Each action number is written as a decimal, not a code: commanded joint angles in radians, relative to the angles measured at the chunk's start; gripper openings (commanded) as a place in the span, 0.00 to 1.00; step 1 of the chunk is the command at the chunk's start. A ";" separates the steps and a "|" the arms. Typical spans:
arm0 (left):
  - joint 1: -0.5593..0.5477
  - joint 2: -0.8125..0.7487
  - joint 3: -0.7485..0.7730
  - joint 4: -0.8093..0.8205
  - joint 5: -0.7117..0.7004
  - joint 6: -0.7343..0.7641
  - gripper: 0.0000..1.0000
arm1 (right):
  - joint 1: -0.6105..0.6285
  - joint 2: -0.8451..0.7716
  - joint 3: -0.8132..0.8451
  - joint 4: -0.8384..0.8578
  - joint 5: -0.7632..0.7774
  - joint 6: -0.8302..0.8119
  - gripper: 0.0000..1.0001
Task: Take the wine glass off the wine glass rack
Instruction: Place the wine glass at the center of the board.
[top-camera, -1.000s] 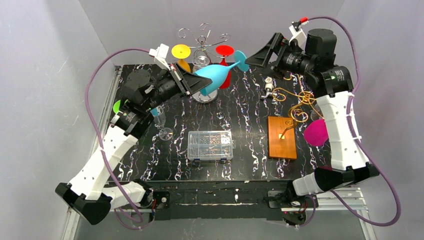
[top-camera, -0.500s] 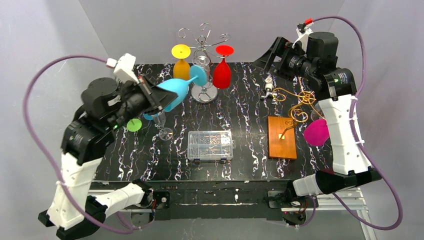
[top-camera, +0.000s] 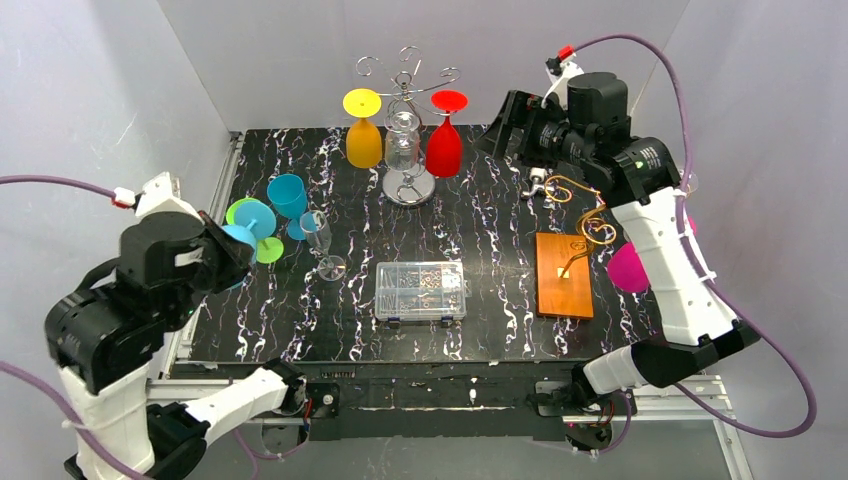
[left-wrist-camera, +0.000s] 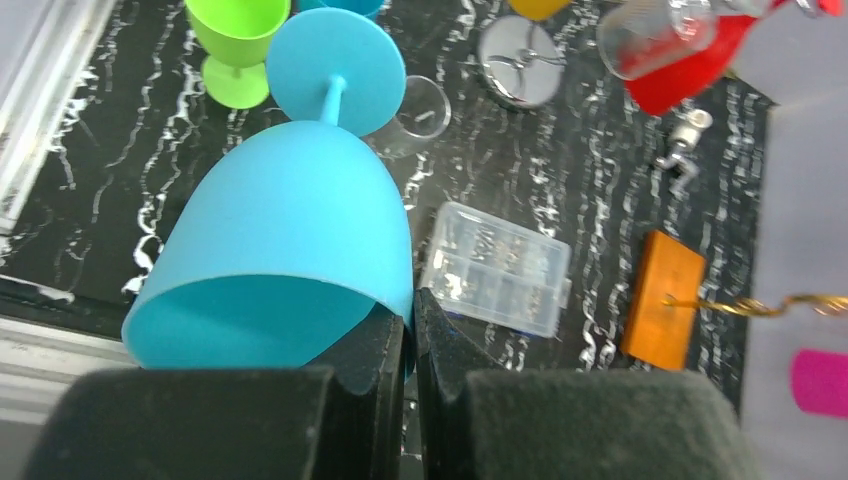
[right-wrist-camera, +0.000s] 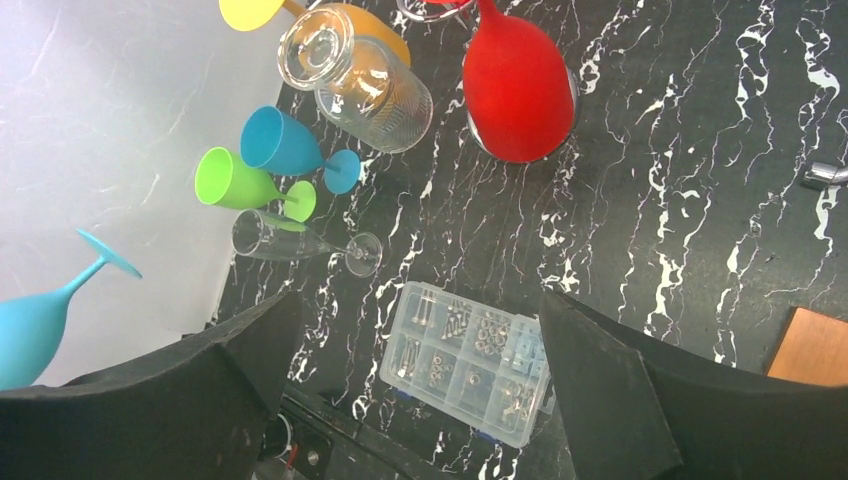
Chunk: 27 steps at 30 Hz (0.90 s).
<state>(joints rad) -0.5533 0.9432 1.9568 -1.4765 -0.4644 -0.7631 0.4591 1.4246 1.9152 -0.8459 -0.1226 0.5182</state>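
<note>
Blue wine glass (top-camera: 250, 222) from above: off the rack (top-camera: 405, 95), out at the left side, in the left gripper (top-camera: 215, 262). From the left wrist: pinched by the rim, stem pointing straight away. From the right wrist: right gripper (right-wrist-camera: 420, 340) spread wide, holding nothing.

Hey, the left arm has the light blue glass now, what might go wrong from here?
The left hand pinches the light blue wine glass only by its rim wall, so it may pivot or slip. Its foot points toward the green glass and clear glass, close together; setting it down there might topple one.
</note>
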 joint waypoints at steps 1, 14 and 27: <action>0.001 0.085 -0.106 -0.208 -0.134 -0.036 0.00 | 0.030 0.014 0.036 0.014 0.056 -0.024 0.98; 0.302 0.176 -0.532 0.110 0.206 0.136 0.00 | 0.094 0.018 0.081 0.023 -0.036 -0.001 0.98; 0.511 0.359 -0.602 0.298 0.346 0.207 0.00 | 0.098 0.016 0.106 -0.004 -0.038 -0.020 0.98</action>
<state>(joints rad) -0.0898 1.2720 1.3666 -1.2415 -0.1658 -0.5915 0.5522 1.4509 1.9713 -0.8650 -0.1570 0.5179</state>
